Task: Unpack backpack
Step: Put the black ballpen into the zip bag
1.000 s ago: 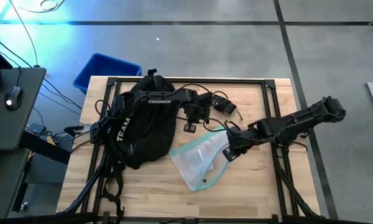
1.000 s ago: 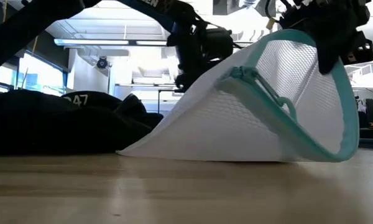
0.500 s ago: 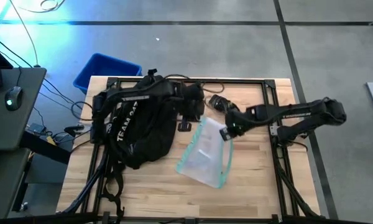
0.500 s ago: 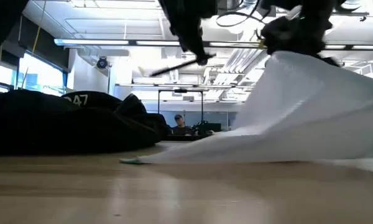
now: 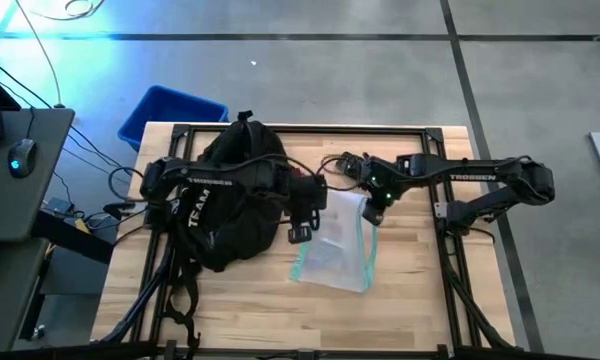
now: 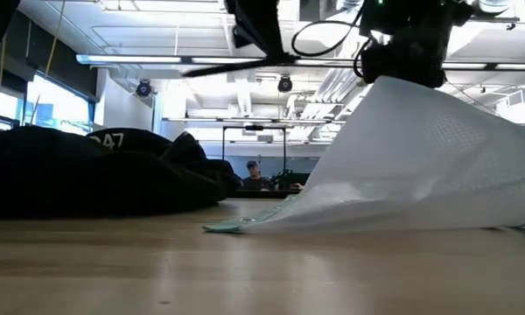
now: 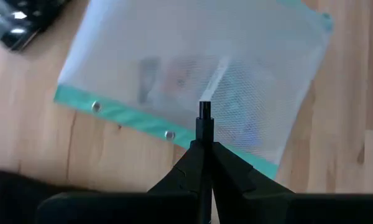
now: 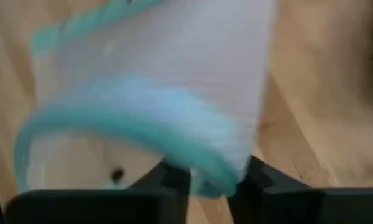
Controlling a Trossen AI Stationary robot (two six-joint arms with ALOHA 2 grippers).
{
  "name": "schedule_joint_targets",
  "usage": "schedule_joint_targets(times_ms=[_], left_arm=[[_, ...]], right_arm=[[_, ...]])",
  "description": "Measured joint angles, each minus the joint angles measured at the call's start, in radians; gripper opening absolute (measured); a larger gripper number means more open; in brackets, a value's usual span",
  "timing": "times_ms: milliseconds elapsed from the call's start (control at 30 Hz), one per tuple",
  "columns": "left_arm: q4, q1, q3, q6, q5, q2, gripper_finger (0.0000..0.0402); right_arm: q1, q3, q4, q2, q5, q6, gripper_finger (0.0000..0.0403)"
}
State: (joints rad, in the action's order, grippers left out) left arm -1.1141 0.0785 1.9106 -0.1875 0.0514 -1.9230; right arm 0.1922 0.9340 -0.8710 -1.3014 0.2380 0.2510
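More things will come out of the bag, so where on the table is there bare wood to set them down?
Bare wood lies along the near edge, below the backpack and mesh pouch, and right of the pouch toward the right arm's base. The middle is crowded: both the left gripper and the right gripper are there, among cables.

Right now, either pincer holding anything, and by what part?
Right pincer grips the translucent white mesh pouch with teal trim by its teal-edged end. Left pincer is shut, holding nothing.
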Motion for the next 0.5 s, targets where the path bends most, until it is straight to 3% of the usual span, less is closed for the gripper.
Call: schedule_joint_targets(times_ms=[133,233,333,500], left_arm=[[-0.041,0.064,-0.001,-0.056,0.063,0.014,0.0],[-0.074,0.11,0.0,-0.08,0.118,0.032,0.0],[-0.114,0.157,0.0,-0.093,0.171,0.038,0.0],[-0.236,0.246,0.0,-0.139,0.244,0.053,0.0]], right_arm=[[-0.05,0.009,-0.14,0.0,0.017,-0.188,0.0151],[-0.139,0.041,-0.265,0.001,-0.128,-0.275,0.0167],[-0.235,0.074,-0.303,0.001,-0.236,-0.241,0.0167],[-0.434,0.128,-0.288,0.002,-0.263,-0.088,0.0165]])
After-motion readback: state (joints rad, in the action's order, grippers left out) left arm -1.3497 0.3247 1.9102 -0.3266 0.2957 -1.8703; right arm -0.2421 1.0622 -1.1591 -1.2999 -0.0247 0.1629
